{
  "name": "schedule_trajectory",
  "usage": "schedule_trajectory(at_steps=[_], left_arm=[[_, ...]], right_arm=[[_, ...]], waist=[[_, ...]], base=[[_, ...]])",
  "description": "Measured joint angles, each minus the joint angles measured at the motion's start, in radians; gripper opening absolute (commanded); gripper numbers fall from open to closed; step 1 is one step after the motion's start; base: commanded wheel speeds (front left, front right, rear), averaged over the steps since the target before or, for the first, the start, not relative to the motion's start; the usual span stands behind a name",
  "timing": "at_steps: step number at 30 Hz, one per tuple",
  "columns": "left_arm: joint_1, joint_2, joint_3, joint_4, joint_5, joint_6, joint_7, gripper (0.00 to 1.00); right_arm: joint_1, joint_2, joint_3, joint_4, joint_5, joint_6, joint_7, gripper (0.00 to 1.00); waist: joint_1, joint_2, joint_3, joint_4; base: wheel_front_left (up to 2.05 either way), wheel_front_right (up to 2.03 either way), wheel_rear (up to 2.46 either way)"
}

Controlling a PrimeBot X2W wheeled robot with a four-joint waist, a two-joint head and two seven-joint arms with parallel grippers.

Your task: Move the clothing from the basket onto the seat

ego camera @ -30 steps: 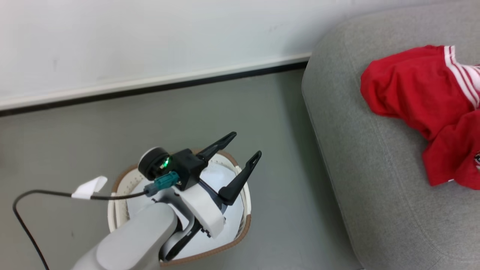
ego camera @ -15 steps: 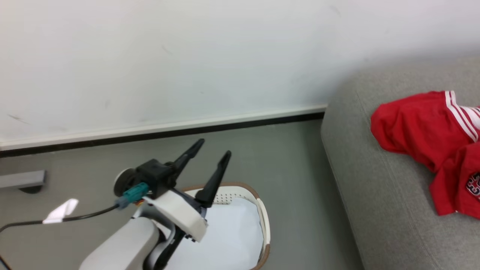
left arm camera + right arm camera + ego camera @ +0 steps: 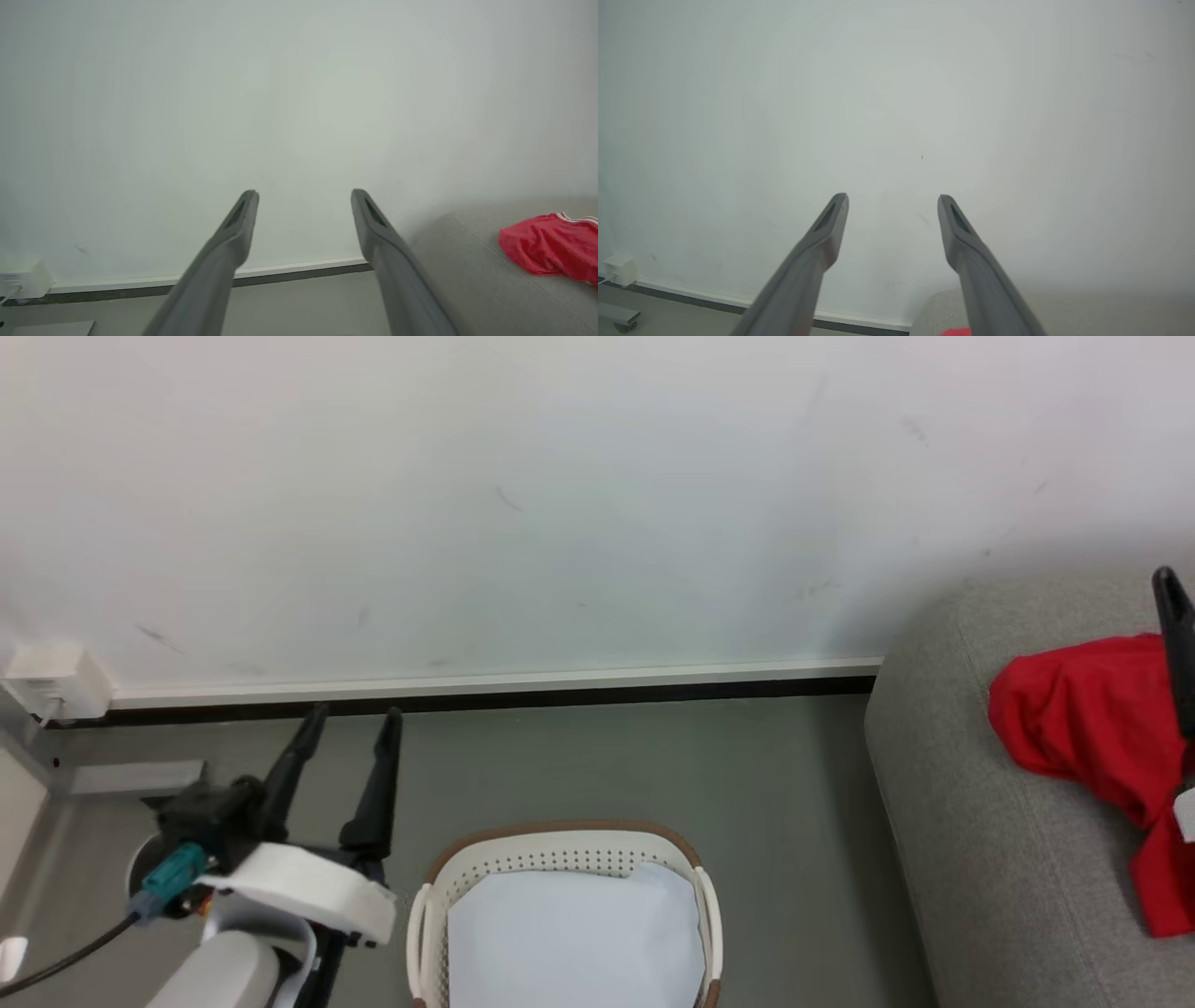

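The clothing [image 3: 1074, 728] lies as a red heap on the seat [image 3: 971, 821], a light grey sofa at the right; the left wrist view shows the clothing [image 3: 546, 245] with white stripes on the seat [image 3: 467, 280]. On the floor at bottom centre stands the basket [image 3: 560, 829], cream with a brown rim and lined only with a white sheet [image 3: 574, 933]. My left gripper [image 3: 355, 716] is open and empty to the left of the basket, pointing at the wall, and its own view shows the left gripper [image 3: 303, 193] spread wide. My right gripper [image 3: 893, 198] is open and empty; one of its fingers [image 3: 1178, 653] crosses the clothing.
A white wall with a dark skirting line [image 3: 467, 698] runs behind everything. A white wall box [image 3: 54, 679] and a grey bracket [image 3: 131, 777] sit at the far left. A black cable [image 3: 65, 957] trails from my left wrist. Grey floor [image 3: 794, 821] separates basket and seat.
The head view has tilted up and shifted, showing more wall. My left gripper has gone from over the basket to its left side. A right gripper finger has appeared at the right edge.
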Motion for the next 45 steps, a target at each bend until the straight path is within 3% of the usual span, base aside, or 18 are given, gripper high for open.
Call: schedule_trajectory(at_steps=[6,14,24,33,45], left_arm=[[0.121,-0.041,0.160,-0.022,0.050,0.020,0.000,1.00],[0.221,-0.139,0.301,0.045,0.116,-0.070,0.000,1.00],[0.254,-0.238,0.402,0.136,0.257,-0.155,0.000,1.00],[0.262,-0.296,0.467,0.174,0.340,-0.213,0.000,1.00],[0.261,-0.331,0.523,0.196,0.391,-0.255,0.000,1.00]], right_arm=[[0.113,0.128,-0.016,0.046,-0.089,0.000,-0.148,1.00],[0.239,0.236,0.015,0.184,-0.137,0.000,-0.309,1.00],[0.264,0.281,0.083,0.335,-0.155,0.000,-0.403,1.00],[0.260,0.313,0.082,0.298,-0.199,0.000,-0.407,1.00],[0.251,0.307,0.091,0.295,-0.203,0.000,-0.407,1.00]], waist=[[0.0000,0.0000,-0.022,0.035],[0.0001,0.0000,-0.032,0.064],[0.0002,0.0000,-0.050,0.063],[0.0002,0.0000,-0.061,0.056],[0.0002,0.0000,-0.056,0.063]], base=[[0.00,0.00,0.00],[0.00,0.00,0.00],[0.00,0.00,0.00],[0.00,0.00,0.00],[0.00,0.00,0.00]])
